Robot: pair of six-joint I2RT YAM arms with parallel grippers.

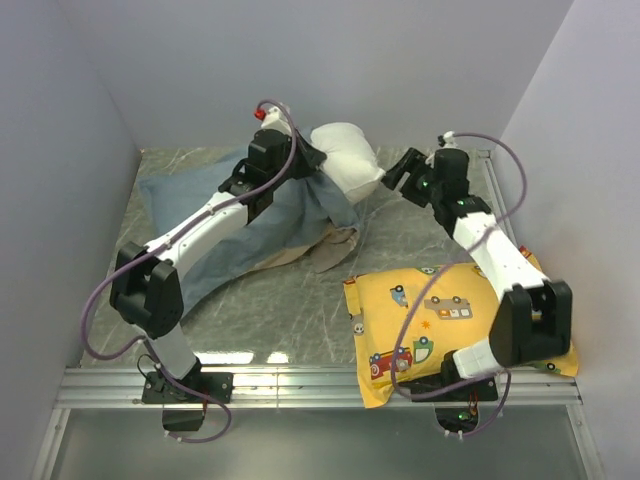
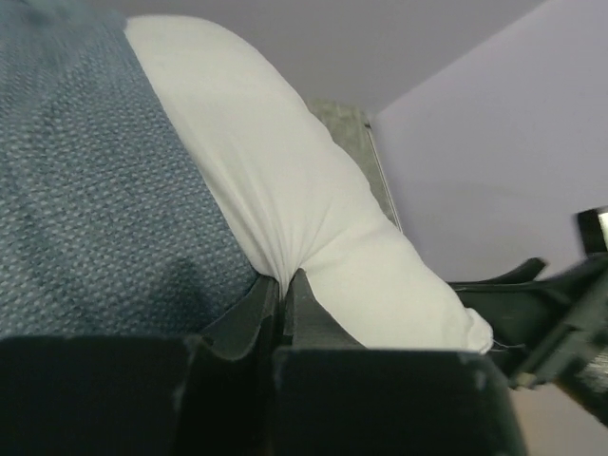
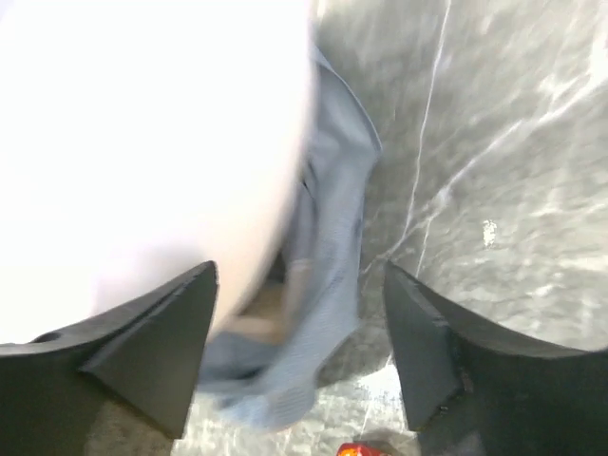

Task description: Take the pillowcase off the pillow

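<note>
The white pillow (image 1: 347, 153) sticks out of the blue-grey pillowcase (image 1: 262, 220) at the back of the table. My left gripper (image 1: 312, 160) is shut on a pinch of the pillow's white cloth (image 2: 313, 218), right at the edge of the pillowcase (image 2: 95, 190). My right gripper (image 1: 394, 177) hangs open just right of the pillow's free end. In the right wrist view its gripper (image 3: 299, 280) has nothing between the fingers; the pillow (image 3: 142, 142) and a loose fold of pillowcase (image 3: 332, 237) lie beyond them.
A yellow pillowcase with cartoon cars (image 1: 440, 315) lies at the front right under the right arm. Grey walls close in on the left, back and right of the marble table (image 1: 290, 300). The right gripper's fingers (image 2: 546, 313) show at the left wrist view's right edge.
</note>
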